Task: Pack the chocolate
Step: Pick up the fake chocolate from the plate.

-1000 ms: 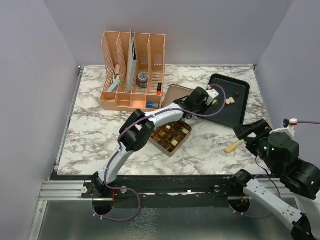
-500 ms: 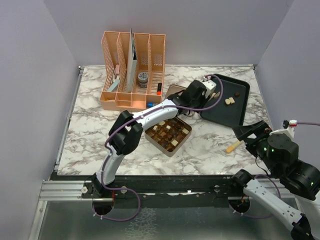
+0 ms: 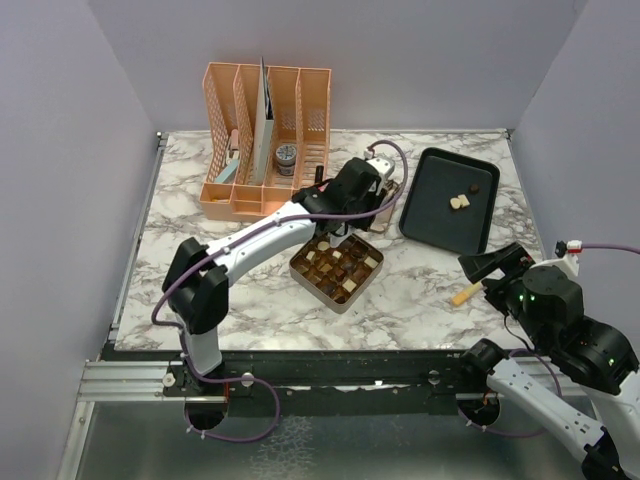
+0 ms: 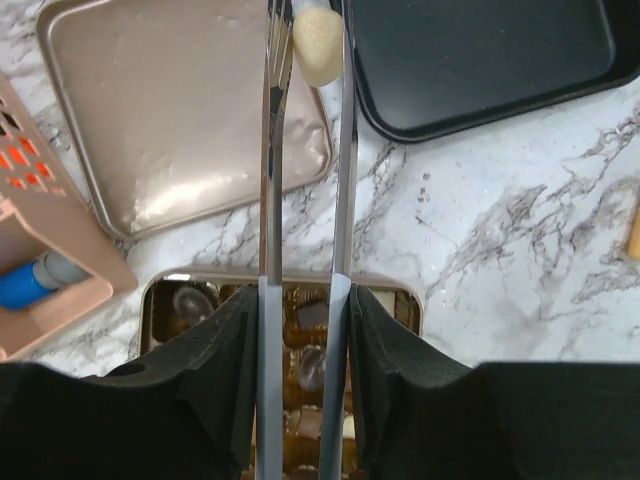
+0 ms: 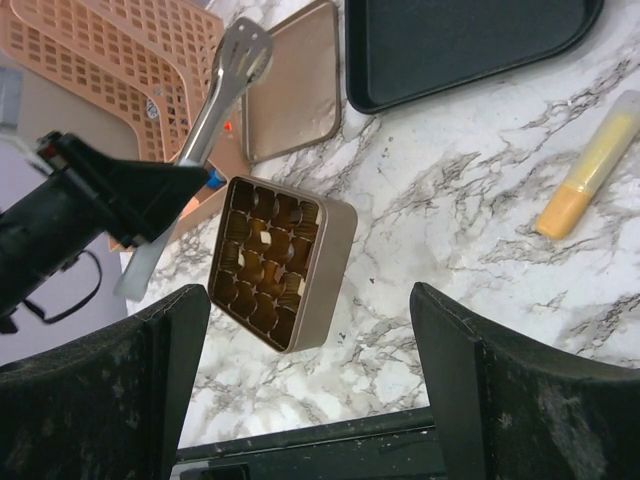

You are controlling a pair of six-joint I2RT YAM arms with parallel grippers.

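Your left pincer (image 4: 310, 25) pinching one cream-white chocolate piece (image 4: 318, 52) between long metal tips, over edge of gold lid (image 4: 170, 130) nearest black tray (image 3: 440, 215). Lid flat on counter (image 4: 480, 230). Gold tin (image 4: 190, 278) below, back toward wrist, cells holding dark and light brown pieces. Tray right of pincer, few pieces (image 3: 459, 202) on it. Peach organiser (image 3: 265, 130) left of pincer.

Your right pincer (image 5: 310, 310) spread wide, gripping nothing; yellow tube (image 5: 585, 170) ahead, to its right.

Counter white-grey marble. Plain lavender walls (image 3: 420, 60) on three sides.
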